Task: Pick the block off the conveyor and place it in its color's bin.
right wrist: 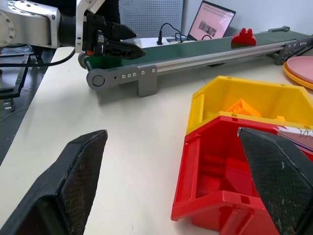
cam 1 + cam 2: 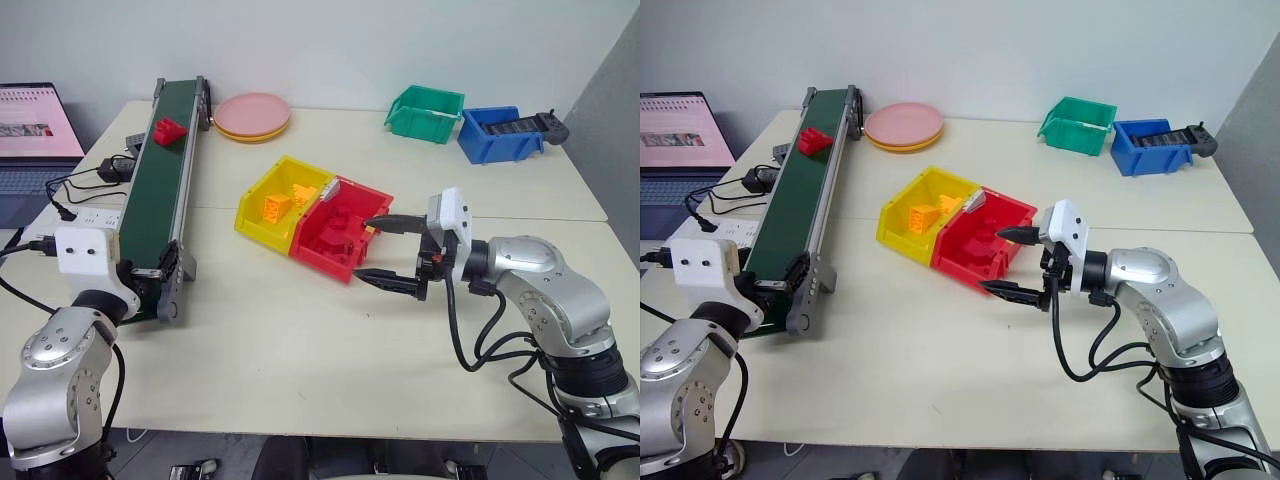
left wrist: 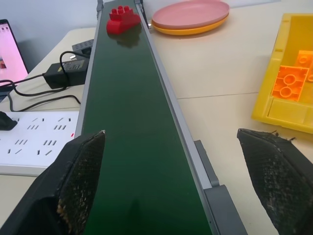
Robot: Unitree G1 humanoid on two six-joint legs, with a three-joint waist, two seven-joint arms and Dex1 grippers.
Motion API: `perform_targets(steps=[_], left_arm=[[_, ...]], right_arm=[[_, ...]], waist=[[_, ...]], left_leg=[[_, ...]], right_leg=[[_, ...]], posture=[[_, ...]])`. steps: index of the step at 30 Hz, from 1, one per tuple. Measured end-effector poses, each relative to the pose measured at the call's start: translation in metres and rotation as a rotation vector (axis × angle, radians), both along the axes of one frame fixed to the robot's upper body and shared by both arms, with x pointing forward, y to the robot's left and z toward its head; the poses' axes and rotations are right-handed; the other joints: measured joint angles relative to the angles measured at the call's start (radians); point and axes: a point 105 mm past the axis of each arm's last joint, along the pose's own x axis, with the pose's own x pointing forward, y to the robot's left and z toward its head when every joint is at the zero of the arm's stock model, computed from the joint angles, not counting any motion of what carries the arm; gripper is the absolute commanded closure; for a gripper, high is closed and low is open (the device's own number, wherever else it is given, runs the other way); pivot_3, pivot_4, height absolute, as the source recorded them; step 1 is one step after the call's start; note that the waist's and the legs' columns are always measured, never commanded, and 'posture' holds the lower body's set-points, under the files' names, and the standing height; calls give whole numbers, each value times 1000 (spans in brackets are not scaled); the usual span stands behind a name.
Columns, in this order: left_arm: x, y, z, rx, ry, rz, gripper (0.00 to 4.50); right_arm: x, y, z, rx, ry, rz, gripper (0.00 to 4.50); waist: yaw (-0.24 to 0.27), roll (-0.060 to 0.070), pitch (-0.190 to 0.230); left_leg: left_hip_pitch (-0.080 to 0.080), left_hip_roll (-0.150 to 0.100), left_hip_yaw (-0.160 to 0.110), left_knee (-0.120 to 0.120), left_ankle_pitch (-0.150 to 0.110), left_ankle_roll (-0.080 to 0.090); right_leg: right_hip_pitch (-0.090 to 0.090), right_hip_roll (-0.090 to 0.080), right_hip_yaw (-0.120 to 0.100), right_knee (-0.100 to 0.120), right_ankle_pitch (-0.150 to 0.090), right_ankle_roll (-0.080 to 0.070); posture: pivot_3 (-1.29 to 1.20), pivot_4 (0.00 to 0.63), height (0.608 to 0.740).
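Block [image 2: 168,130] is sitting way up at the far end of the conveyor [image 2: 155,205], on the dark green belt, lumpy red studs up, nothing touching it. Left tool [image 3: 171,186] is parked at the near end of the belt, pointing along it, with its black fingers [image 3: 80,183] spread wide and nothing between them, so the block is well apart from it.

Right tool [image 2: 392,252] is over by the red bin [image 2: 340,230], fingers splayed apart and empty too, one tip just at the bin's open front and the other lower, near its front lip. That bin is joined to a yellow bin [image 2: 275,200] holding a couple of orange-yellow bricks [image 2: 277,206], and there are red pieces already inside the red one.

Other stuff on the tabletop [image 2: 300,340]: a stack of pink and orange plates [image 2: 252,116] beside the conveyor's far end, a green bin [image 2: 425,113] and a blue bin [image 2: 500,133] off at the back right, a white power strip [image 3: 36,142] and cables next to the belt, plus a laptop [image 2: 35,135] at the left edge.
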Motion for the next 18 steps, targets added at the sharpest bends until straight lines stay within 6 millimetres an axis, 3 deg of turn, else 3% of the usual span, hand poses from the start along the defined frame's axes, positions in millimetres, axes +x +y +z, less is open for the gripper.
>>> perform_targets(steps=[18], left_arm=[[-6, -2, -8, 25, 65, -57, 20]], right_arm=[[-9, -2, 0, -46, 30, 79, 0]], waist=[[0, 0, 0]], left_leg=[[0, 0, 0, 0, 0, 0]], right_leg=[[0, 0, 0, 0, 0, 0]], posture=[[0, 150, 740]])
